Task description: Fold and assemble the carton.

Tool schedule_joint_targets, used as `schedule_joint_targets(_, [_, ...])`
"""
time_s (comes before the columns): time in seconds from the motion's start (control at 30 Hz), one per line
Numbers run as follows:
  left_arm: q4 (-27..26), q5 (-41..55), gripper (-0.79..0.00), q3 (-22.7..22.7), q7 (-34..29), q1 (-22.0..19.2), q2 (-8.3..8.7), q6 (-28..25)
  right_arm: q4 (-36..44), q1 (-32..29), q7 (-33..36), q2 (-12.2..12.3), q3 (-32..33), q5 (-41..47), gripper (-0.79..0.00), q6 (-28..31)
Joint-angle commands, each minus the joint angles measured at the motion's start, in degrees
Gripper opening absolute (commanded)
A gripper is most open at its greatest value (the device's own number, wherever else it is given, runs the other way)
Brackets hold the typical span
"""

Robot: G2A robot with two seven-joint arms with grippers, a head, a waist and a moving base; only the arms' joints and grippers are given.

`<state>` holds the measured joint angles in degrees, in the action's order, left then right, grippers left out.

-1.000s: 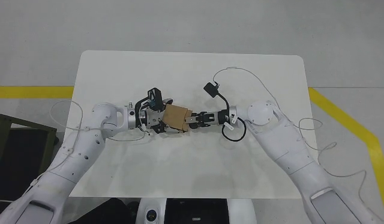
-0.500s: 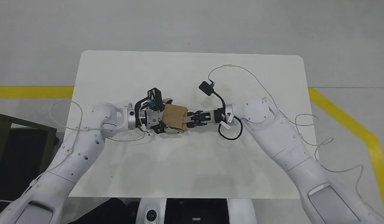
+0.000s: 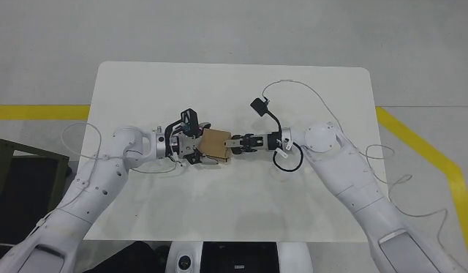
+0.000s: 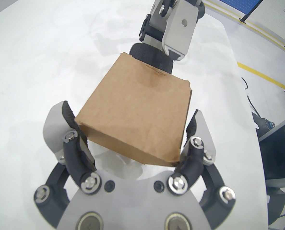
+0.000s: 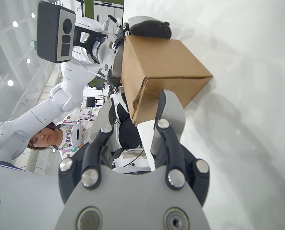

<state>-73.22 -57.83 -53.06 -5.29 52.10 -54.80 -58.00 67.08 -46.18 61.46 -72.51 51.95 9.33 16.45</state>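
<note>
Near the middle of the surface (image 3: 146, 83), your left claw (image 4: 131, 117) is open around the carton (image 3: 214, 144). Your right claw (image 5: 137, 101) is part open at the opp. end, w/ one finger touching the cardboard.

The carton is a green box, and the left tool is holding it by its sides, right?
Not quite. The carton is a brown box, not a green one, as the left wrist view shows. Also, the left tool is open around it.
</note>
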Motion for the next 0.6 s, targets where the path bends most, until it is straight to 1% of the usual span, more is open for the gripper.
schedule_joint_targets(0.0, [0.1, 0.1, 0.0, 0.1, -0.2, -0.1, 0.01, 0.0, 1.2, -0.7, 0.3, 0.4, 0.7, -0.5, -0.493, -0.4])
schedule_joint_targets(0.13, [0.1, 0.4, 0.0, 0.2, -0.4, -0.2, 0.03, 0.0, 3.3, -2.3, 1.7, 0.9, 1.3, -1.4, -0.739, -1.7])
schedule_joint_targets(0.17, [0.2, 0.3, 0.0, 0.2, -0.5, -0.2, 0.04, 0.0, 3.5, -2.6, 2.0, 1.0, 1.3, -1.7, -0.785, -2.2])
schedule_joint_targets(0.37, [0.2, 0.6, 0.0, 0.3, -0.8, -0.3, 0.06, 0.0, 4.5, -3.6, 2.8, 1.2, 0.8, -1.8, -0.785, -3.3])
schedule_joint_targets(0.57, [0.0, 0.8, 0.0, 0.5, -1.1, -0.4, 0.05, 0.0, 4.0, -3.2, 2.6, 0.8, -0.4, -1.2, -0.785, -3.2])
